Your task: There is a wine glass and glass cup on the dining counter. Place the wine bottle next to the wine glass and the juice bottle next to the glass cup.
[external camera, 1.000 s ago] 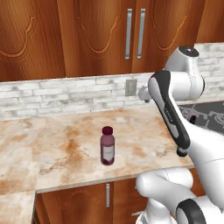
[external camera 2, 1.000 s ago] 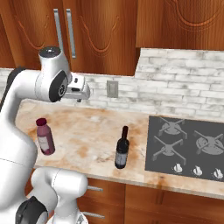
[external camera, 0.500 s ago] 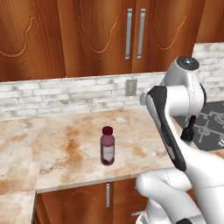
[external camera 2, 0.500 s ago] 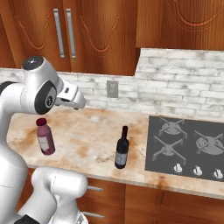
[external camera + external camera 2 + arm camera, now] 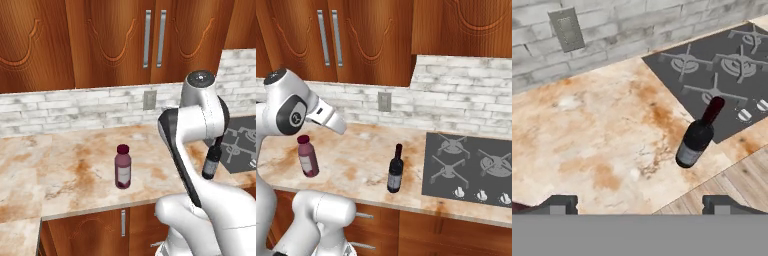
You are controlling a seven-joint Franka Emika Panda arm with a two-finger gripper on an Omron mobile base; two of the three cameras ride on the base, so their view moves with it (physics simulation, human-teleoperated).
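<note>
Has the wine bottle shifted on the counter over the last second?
No. The wine bottle stands upright just left of the cooktop, as before; only the arm swung.

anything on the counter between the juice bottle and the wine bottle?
Nothing. In the right base view the marble counter runs bare from the juice bottle to the wine bottle, both upright near the front edge.

Even bright rendered light, soft shadows, no glare, slightly lo-res

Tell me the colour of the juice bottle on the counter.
The juice bottle is dark purple-red with a pale label, seen best in the left base view.
</note>
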